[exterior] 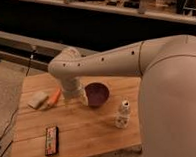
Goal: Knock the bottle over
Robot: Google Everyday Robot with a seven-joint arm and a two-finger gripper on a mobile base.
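The bottle [123, 114] stands upright on the worktop [85, 139], to the right of the low end effector [76, 98] and nearer the camera, past the purple bowl [96, 93]; the end effector's state I cannot tell.

The desk [90, 138] is matt, grained wood. The bottle [123, 115] near its right edge looks like clear plastic. The gripper [76, 98], in a smooth off-white shell, hangs over the desk's middle.
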